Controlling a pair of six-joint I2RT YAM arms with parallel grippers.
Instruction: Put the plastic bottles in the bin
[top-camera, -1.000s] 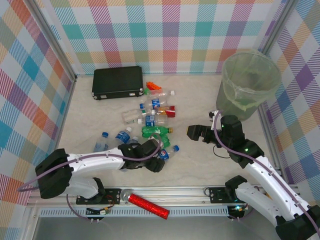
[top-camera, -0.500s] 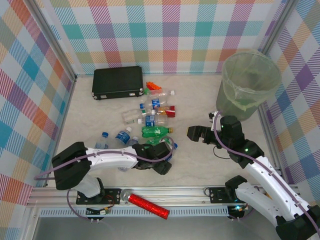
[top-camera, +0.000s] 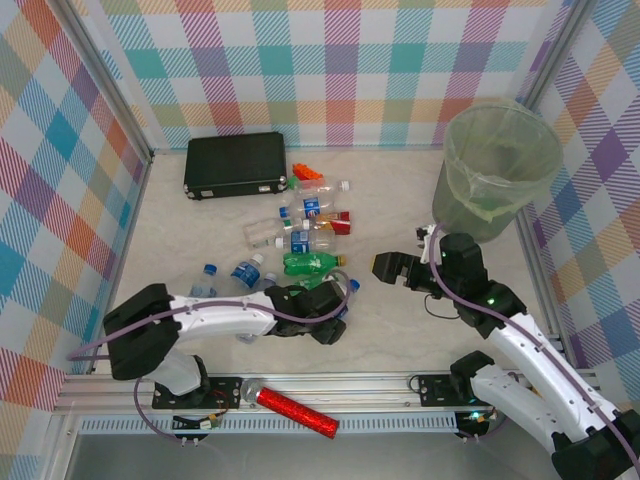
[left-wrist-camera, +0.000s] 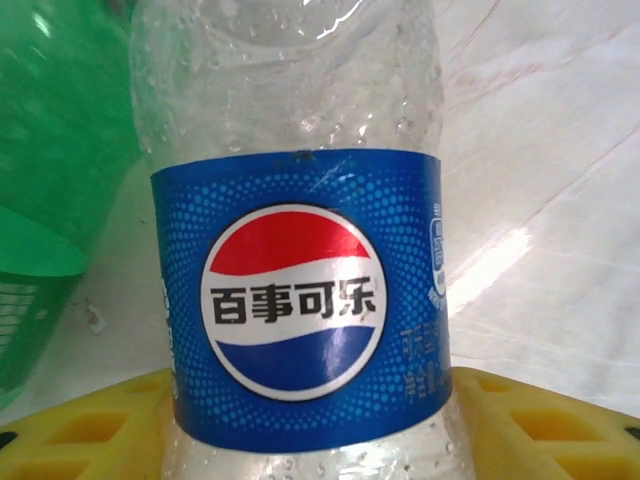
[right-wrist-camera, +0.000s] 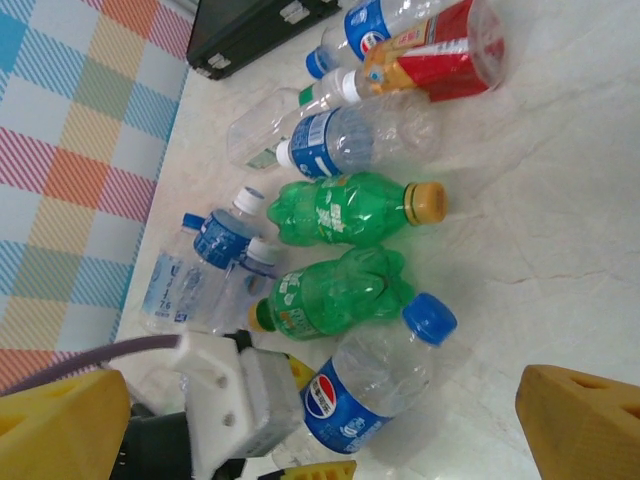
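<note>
A clear plastic bottle (top-camera: 341, 296) (left-wrist-camera: 300, 300) (right-wrist-camera: 375, 385) with a blue Pepsi label and blue cap lies on the table, just in front of the bottle pile. My left gripper (top-camera: 328, 308) (left-wrist-camera: 310, 425) is shut on it, a yellow finger (left-wrist-camera: 80, 425) pressed against each side of its lower body. Two green bottles (right-wrist-camera: 345, 210) (right-wrist-camera: 335, 290) lie just behind it. My right gripper (top-camera: 386, 266) (right-wrist-camera: 322, 400) hovers open and empty to the right, facing the pile. The bin (top-camera: 452, 150), lined with a pale green bag, stands at the far right.
Several more bottles (top-camera: 305, 225) lie in a cluster mid-table, with three (top-camera: 225, 278) at the near left. A flat black case (top-camera: 235, 163) sits at the back left. A red glittery cylinder (top-camera: 297, 411) rests on the front rail.
My left gripper slid right along the front of the pile and closed around the Pepsi bottle, which shifted slightly. The right arm barely moved.
</note>
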